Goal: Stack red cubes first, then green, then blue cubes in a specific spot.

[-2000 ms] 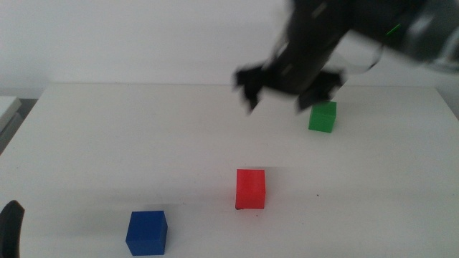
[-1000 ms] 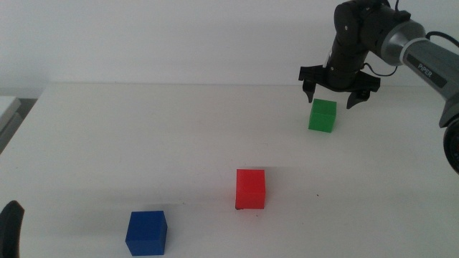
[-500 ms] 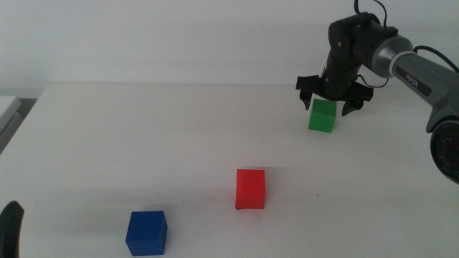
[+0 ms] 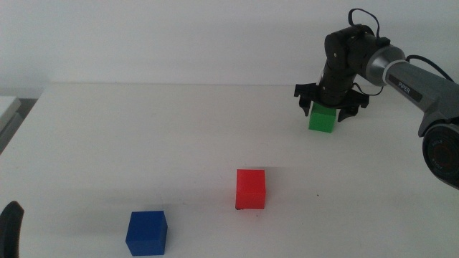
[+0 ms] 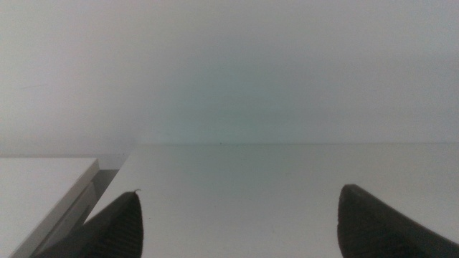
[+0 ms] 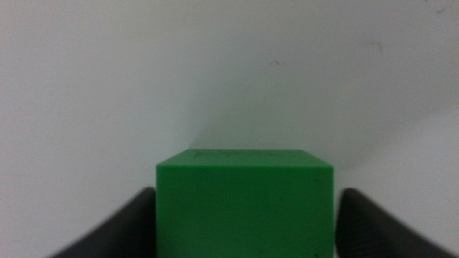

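white tabletop [image 4: 143,136] spreads under me, meeting a pale wall at its far edge. my right gripper [image 4: 330,104] is down at the far right part of the table, its jaws spread wide on either side of the green cube [image 4: 322,119], reaching down to its lower part. from my right wrist camera the green cube [image 6: 245,203] fills the space between the two dark jaws, with a thin gap of white showing on one side at least, so i am open around it and not clamping it; whether either jaw touches a face i cannot tell. the cube sits flat on the table. the red cube [image 4: 250,188] stands well apart from it, nearer the front and about the middle of the table, with a small dark corner mark [image 4: 237,208] showing at its lower left edge, so it seems to sit on the marked spot, though the cube hides most of that. the blue cube [image 4: 146,232] rests alone at the front left, well apart from the red one. my left gripper [image 4: 10,228] waits at the bottom left corner of the middle view; my left wrist camera shows its jaws [image 5: 237,226] wide apart over bare table with nothing between them.
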